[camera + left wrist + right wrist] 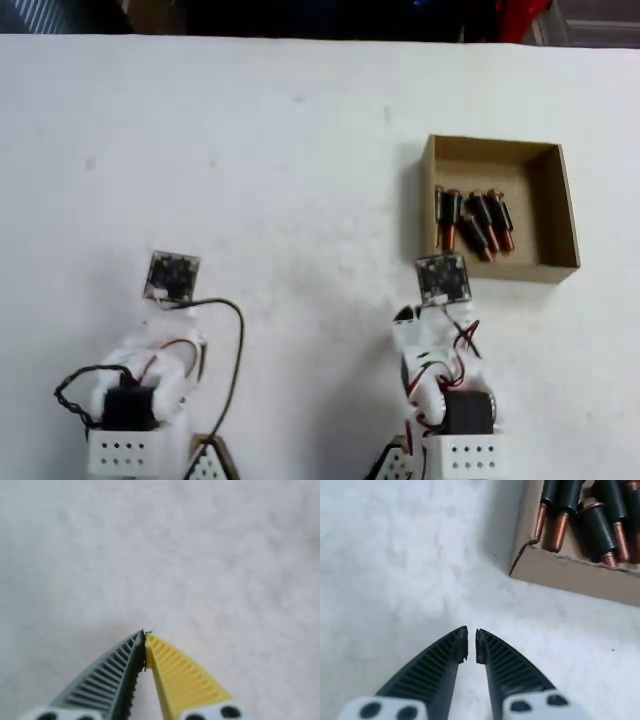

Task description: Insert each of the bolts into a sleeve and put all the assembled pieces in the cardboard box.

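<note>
- The left gripper (145, 635) is hanging low over the white table (300, 130), its grey finger and its yellow finger (180, 680) pressing together, tips meeting, nothing between them.
- Bare tabletop is lying just ahead of those closed fingertips.
- The right gripper (471, 645) is hovering over the table too, its two black fingers (432, 670) drawn in with only a thin slit between the tips, gripping nothing.
- The cardboard box (555, 205) is sitting near, just beyond the right fingertips, apart from them; one corner of its wall (580, 575) is pointing back toward the fingers.
- Inside the box the assembled pieces (475, 220) are lying in a loose cluster on the floor, several copper-coloured bolts pushed through black sleeves (600, 527), threaded ends poking out toward the wall nearest the right fingers.
- Some of the pieces are leaning against or touching each other; I cannot tell the exact count.
- The left fingers are sitting well apart from the box, off on the far side of the right arm (445, 370).
- The left arm (150, 370) is resting folded at the table's near edge, beside the right one.
</note>
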{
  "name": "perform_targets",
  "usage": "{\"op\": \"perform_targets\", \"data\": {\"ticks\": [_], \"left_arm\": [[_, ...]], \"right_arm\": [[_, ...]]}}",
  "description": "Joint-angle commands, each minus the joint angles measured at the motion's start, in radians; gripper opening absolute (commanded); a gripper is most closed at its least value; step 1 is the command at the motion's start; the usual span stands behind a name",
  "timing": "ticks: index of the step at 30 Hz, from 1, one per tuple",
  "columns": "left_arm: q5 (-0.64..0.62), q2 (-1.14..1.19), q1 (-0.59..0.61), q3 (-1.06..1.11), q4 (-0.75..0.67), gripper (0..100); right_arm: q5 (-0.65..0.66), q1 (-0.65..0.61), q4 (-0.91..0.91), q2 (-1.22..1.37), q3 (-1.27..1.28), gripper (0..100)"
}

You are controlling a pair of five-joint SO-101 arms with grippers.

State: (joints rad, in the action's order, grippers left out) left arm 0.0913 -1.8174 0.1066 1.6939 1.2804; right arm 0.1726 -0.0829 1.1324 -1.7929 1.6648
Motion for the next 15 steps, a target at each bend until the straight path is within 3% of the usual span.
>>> {"op": "perform_targets", "data": {"ticks": [1,9,15], "left_arm": [[0.003,-0.007,0.021,-0.002,0.009,2],[0.002,-0.007,0.021,-0.002,0.009,2],[-0.014,-0.007,0.022,-0.002,0.009,2]], "right_arm": [[-0.011,-0.008,-0.013,-0.008,0.025,1.7],[-0.011,0.136,0.033,-0.008,0.026,1.7],[-0.018,0.117,0.093,-0.008,0.026,1.8]]}}
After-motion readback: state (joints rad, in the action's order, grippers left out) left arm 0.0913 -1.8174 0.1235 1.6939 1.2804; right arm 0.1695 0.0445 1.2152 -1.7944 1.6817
